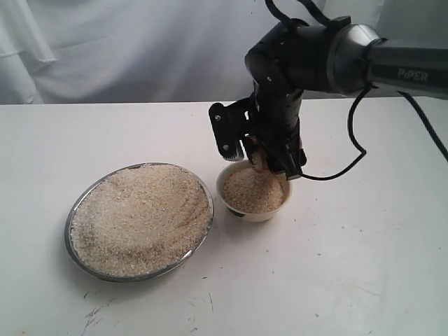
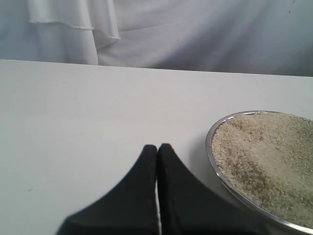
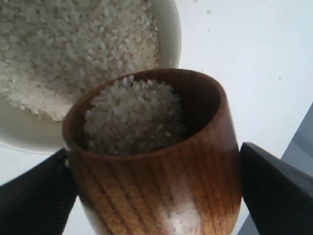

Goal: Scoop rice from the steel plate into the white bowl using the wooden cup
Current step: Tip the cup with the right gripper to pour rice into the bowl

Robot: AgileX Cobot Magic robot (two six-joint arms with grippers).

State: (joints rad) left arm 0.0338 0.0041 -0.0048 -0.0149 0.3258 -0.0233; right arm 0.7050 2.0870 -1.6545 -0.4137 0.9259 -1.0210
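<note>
White table [image 1: 364, 266], pale drapes [image 1: 140, 49]; right end effector [image 1: 269, 159] clamped on wooden cup [image 3: 161, 171], left end effector [image 2: 157, 152] together.

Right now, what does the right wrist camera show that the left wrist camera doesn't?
Only the right wrist view: the wooden cup, full of rice, gripped by the right end effector at the rim of the white bowl, which also holds rice. Only the left wrist view: the steel plate heaped with rice, the left end effector with its fingers closed together on nothing, and a white cloth hanging behind. Both share: rice and the white table.
</note>
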